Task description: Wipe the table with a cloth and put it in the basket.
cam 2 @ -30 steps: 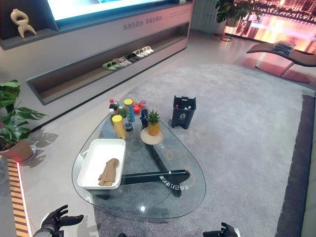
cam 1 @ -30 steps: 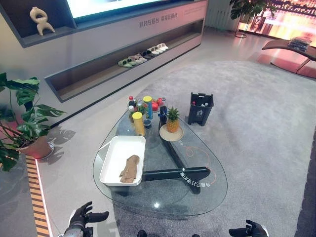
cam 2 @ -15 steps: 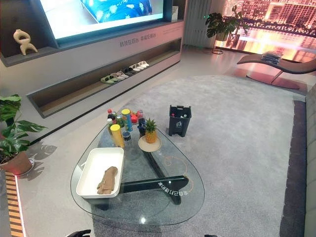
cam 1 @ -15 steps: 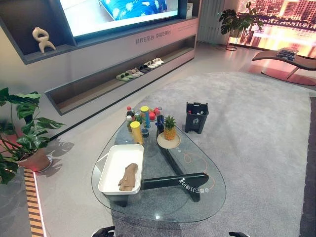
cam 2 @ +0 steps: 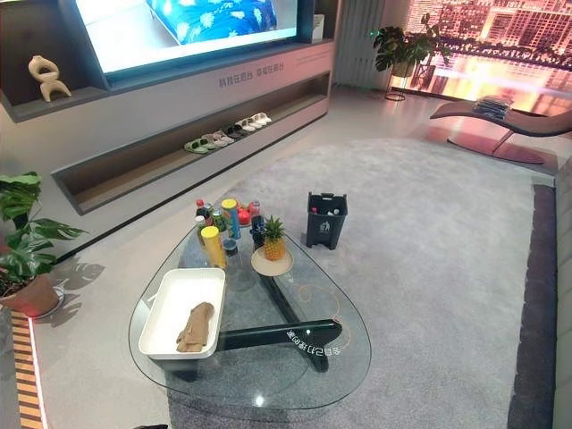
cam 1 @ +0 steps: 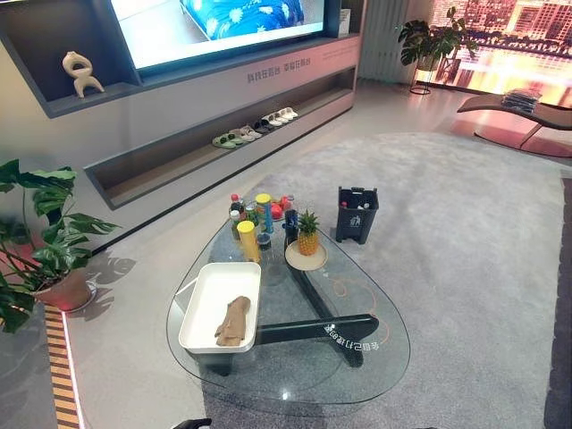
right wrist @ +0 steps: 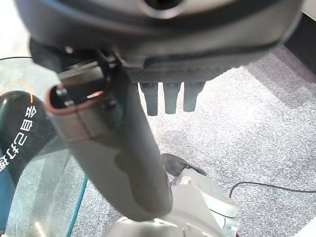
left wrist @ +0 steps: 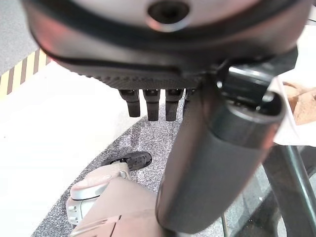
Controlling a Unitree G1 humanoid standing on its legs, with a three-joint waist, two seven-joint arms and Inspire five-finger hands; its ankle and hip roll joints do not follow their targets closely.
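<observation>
The cloth (cam 1: 233,321) is laid lengthwise in the white basket (cam 1: 204,288), away from both hands; the left hand (left wrist: 148,101) and right hand (right wrist: 168,101) are held relaxed, grasping nothing.

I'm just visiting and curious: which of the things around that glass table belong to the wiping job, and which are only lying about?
For the job:
brown cloth
white basket holding it
glass table

Lying about:
pineapple on a plate
yellow can
bottles
dark bin on the carpet
potted plant
shoes on the low shelf
</observation>
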